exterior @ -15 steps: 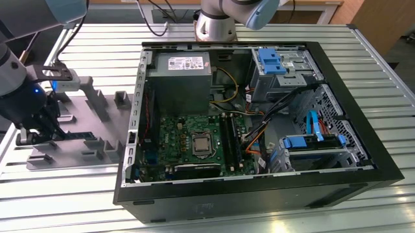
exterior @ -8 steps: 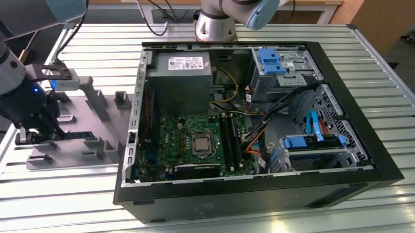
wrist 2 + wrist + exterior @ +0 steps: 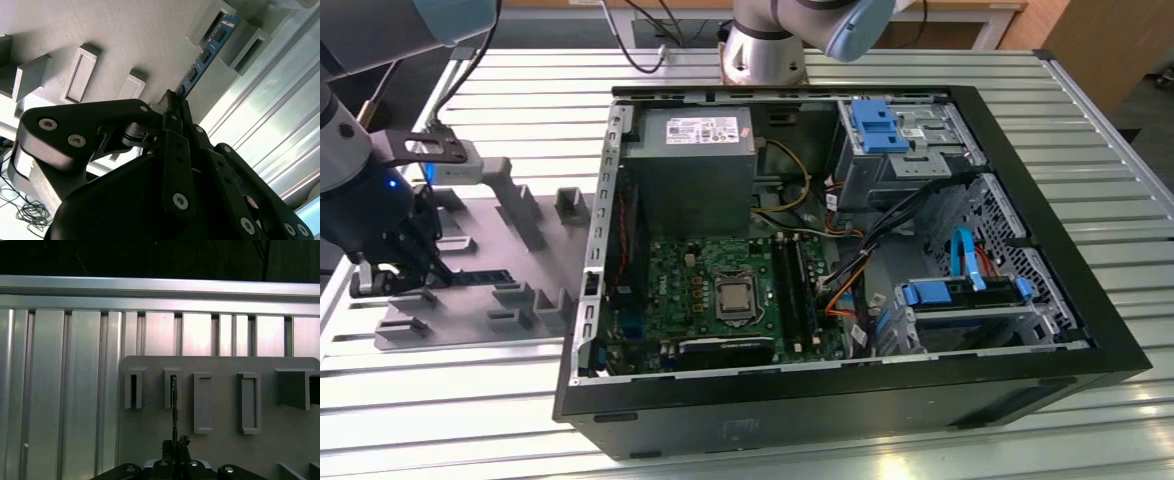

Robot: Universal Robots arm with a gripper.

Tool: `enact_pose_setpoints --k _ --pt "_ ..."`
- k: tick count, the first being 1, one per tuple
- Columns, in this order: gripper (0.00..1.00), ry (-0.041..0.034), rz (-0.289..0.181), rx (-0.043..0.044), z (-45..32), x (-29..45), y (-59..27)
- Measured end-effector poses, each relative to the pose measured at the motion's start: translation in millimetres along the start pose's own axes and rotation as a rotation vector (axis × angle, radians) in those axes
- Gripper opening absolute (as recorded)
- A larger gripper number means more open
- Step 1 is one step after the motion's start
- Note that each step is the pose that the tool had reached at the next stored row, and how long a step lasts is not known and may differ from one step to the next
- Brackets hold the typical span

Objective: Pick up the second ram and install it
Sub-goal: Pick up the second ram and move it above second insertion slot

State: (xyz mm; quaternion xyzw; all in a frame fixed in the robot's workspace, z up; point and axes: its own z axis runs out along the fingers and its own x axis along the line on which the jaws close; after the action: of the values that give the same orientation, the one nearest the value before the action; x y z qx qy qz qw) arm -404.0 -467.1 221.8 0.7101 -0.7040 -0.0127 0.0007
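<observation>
- Gripper (image 3: 172, 100) clenched on the near end of the second ram (image 3: 207, 50). In the second wrist view the black fingers (image 3: 175, 150) narrow to a tip, and the board comes out from that tip.
- Second ram: a blue-green stick with dark chips, standing on edge. Its far end is held above a slotted grey fixture block (image 3: 220, 17). In the first wrist view the second ram (image 3: 173, 405) is seen edge-on as a thin dark line running from above the slot to the gripper (image 3: 175, 444).
- Fixture plate (image 3: 467, 315): grey, carrying several upright blocks, and lying on the slatted metal table (image 3: 454, 410) at the exterior view's left.
- Arm pose: the wrist (image 3: 347, 170) hangs above the plate's outer side, with the gripper (image 3: 407, 275) pointed down at the plate. The arm base (image 3: 767, 45) stands on the table beyond the far wall of the computer case (image 3: 854, 400).
- Computer case: black, open and lying on its side, just beside the plate towards the exterior view's right. The green motherboard (image 3: 707, 290) and grey power supply (image 3: 687, 160) are exposed, apart from the gripper.
</observation>
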Motion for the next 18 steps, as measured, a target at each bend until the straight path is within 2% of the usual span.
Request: enact_pose_setpoints --k 18 --pt "0.14 0.0000 0.000 0.0000 -6.8 -0.2 0.1"
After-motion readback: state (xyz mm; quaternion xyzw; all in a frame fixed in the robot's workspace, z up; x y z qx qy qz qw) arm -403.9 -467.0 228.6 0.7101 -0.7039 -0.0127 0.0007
